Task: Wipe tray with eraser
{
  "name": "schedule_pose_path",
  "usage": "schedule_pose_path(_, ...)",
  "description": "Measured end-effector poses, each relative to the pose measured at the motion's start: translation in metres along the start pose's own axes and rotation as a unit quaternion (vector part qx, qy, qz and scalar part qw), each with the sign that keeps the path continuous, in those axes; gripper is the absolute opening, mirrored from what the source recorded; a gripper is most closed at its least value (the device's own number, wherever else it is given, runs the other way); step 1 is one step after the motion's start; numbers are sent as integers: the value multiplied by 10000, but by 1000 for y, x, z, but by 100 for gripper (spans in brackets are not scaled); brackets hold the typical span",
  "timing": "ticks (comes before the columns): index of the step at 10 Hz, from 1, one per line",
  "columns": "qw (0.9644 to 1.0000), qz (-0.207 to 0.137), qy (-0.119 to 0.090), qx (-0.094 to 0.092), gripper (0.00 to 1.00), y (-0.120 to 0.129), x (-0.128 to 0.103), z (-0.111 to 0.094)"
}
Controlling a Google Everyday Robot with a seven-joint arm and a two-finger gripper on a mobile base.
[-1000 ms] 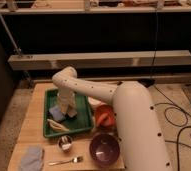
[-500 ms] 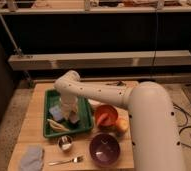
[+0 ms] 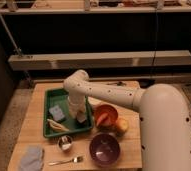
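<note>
A shallow green rectangular plastic tray (image 3: 54,100) is seen on a light wooden desk (image 3: 36,145). The tool (image 3: 81,118) is lowered inside the tray at its right side, close to the right wall; it is pale and blocky, hung from a smooth white jointed arm (image 3: 109,95) with small dark dots along it. The tool is shut; whether it is pinching anything cannot be told, and contact with the tray floor cannot be told either.

Left of the tool, on the tray floor, a small grey-blue block, taken to be the eraser (image 3: 57,113), is lying flat, apart from the tool. Below and left of the tool, along the tray's near wall, a pale elongated curved object (image 3: 56,125) is lying; what it is cannot be told.

Just right of the tool, outside the tray, an orange round bowl (image 3: 105,115) is placed, with something orange inside. Beside that bowl, further right, a yellowish rounded item (image 3: 122,125) is seen. Below the tool, a glossy purple bowl (image 3: 104,149) is set near the desk's front edge. Below and left of the tool, a small shiny metal cup (image 3: 65,143) is standing just outside the tray, a metal fork (image 3: 66,161) is lying in front of it, and a crumpled grey-blue cloth (image 3: 31,158) is at the front left corner.
</note>
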Motion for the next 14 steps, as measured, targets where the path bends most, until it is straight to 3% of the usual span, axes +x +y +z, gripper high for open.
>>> schedule_pose_path(3,10000,-35,-56,-26,0,29,24,7)
schedule_pose_path(6,9999,-120,-62,-42,0,42,48,12)
schedule_pose_path(11,9990,-435,-12,25,0,24,89,17)
schedule_pose_path(14,9978,-644,-44,165,0,5,98,26)
